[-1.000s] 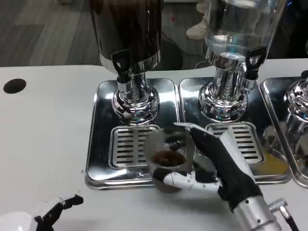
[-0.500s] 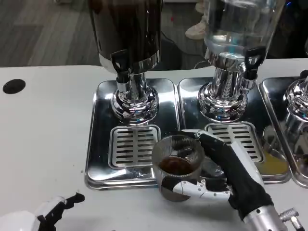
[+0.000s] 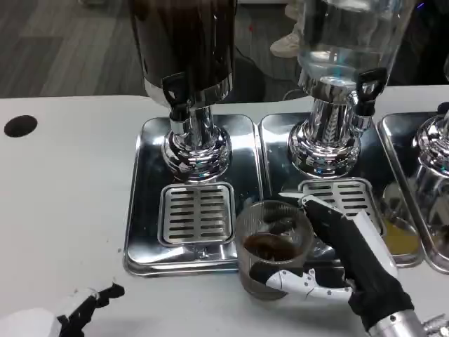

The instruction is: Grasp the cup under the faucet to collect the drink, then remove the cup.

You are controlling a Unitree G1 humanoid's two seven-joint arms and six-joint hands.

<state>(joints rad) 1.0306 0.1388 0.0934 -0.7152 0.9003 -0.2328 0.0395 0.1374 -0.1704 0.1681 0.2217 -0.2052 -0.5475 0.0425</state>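
A clear glass cup (image 3: 270, 242) with dark drink in its bottom is gripped by my right hand (image 3: 344, 256), fingers wrapped around its right and front sides. The cup sits near the front edge of the left steel tray (image 3: 144, 210), to the right of that tray's slotted grate (image 3: 197, 213). The dark dispenser's faucet (image 3: 177, 95) stands above and behind the grate, apart from the cup. My left hand (image 3: 74, 316) lies at the bottom left corner of the table, holding nothing, its fingers a little apart.
A clear dispenser (image 3: 337, 105) stands on the middle tray with its own grate (image 3: 347, 203). A third dispenser base (image 3: 431, 161) sits at the right edge, with yellow liquid (image 3: 400, 239) pooled on its tray. A black hole (image 3: 19, 126) marks the table's far left.
My right hand has carried the cup to the right and toward the front of the table, away from the grate under the dark faucet. The left hand stays put.
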